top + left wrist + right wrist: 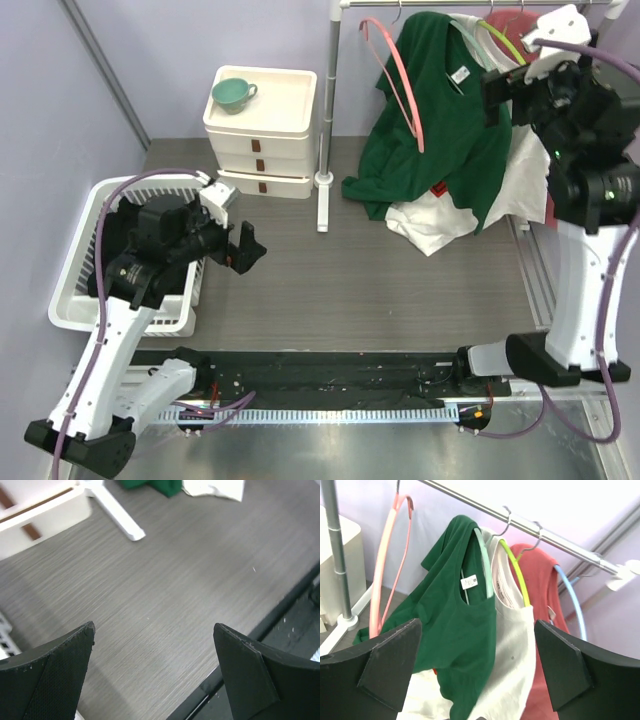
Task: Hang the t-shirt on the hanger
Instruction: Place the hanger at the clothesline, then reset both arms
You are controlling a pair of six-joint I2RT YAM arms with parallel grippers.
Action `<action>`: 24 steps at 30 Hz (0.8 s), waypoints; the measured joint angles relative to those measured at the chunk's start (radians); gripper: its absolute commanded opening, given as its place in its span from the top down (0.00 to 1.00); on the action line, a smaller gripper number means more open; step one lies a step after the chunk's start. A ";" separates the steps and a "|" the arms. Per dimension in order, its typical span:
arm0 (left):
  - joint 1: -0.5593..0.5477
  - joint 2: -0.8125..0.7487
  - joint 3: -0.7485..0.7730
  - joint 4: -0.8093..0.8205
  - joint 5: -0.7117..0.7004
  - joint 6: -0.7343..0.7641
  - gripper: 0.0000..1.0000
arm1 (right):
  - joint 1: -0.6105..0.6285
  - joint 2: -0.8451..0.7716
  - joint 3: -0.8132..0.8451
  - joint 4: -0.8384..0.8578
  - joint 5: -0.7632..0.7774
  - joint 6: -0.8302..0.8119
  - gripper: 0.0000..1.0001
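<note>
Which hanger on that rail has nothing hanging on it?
The pink hanger, leftmost on the rail; every other hanger carries a shirt.

Green t-shirt (455, 625) askew on mint hanger (487, 562)

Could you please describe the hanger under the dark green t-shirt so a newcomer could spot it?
Find the silver clothes rail at the back. Second from the left, past the bare pink hanger, a pale mint-green arched hanger sits in the neck of the dark green t-shirt. It is whiter than the lime-green hanger in the white shirt beside it.
</note>
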 measured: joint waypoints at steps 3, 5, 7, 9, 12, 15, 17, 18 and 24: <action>0.072 -0.020 0.000 0.005 -0.019 -0.074 0.00 | 0.000 -0.112 -0.058 -0.012 -0.005 0.000 0.00; 0.117 -0.008 0.016 -0.008 -0.015 -0.116 0.00 | 0.000 -0.165 -0.100 -0.033 -0.024 0.000 0.00; 0.159 0.024 0.051 -0.032 0.015 -0.143 0.00 | 0.000 -0.224 -0.157 -0.076 -0.060 -0.001 0.00; 0.204 0.079 0.109 -0.078 0.060 -0.151 0.00 | 0.000 -0.284 -0.245 -0.128 -0.105 -0.002 0.00; 0.261 0.164 0.197 -0.147 0.103 -0.150 0.00 | 0.000 -0.371 -0.424 -0.196 -0.165 -0.003 0.00; 0.313 0.227 0.251 -0.219 0.080 -0.152 0.00 | 0.001 -0.462 -0.641 -0.261 -0.219 -0.003 0.00; 0.335 0.238 0.253 -0.260 0.039 -0.154 0.00 | 0.001 -0.505 -0.759 -0.289 -0.247 -0.002 0.00; 0.341 0.237 0.247 -0.275 0.019 -0.155 0.00 | 0.001 -0.523 -0.818 -0.303 -0.261 -0.002 0.00; 0.375 0.104 0.129 -0.322 -0.106 -0.154 0.00 | 0.001 -0.593 -1.095 -0.333 -0.284 0.000 0.00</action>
